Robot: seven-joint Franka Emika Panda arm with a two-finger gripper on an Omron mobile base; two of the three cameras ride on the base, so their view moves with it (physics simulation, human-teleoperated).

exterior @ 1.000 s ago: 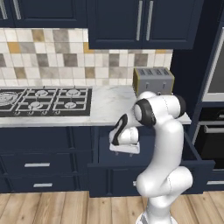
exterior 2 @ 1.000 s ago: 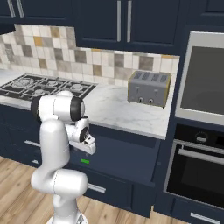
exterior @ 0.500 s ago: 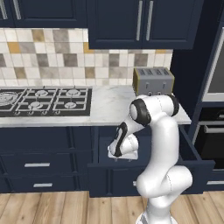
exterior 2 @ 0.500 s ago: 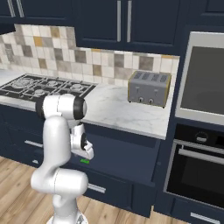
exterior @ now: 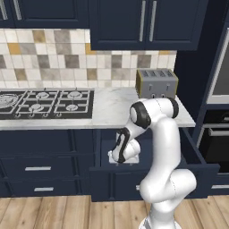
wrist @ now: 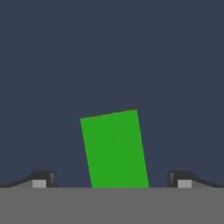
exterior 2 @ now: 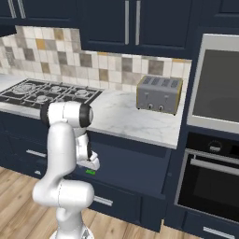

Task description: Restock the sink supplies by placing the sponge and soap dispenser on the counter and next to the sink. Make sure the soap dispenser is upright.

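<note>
The green sponge lies flat on the dark floor of an open drawer, straight ahead between my fingertips. In the right base view, a sliver of the sponge shows just under the hand. My gripper is open, one finger on either side of the sponge, without touching it. In the left base view, the hand reaches down into the drawer below the white marble counter. The soap dispenser and the sink are out of view.
A black gas stovetop lies on the counter's left part and a grey toaster stands at the back right. A built-in oven is on the right. The pulled-out drawer front juts toward the base.
The hand has sunk lower into the open drawer, toward the sponge. The jaws have stayed open.
</note>
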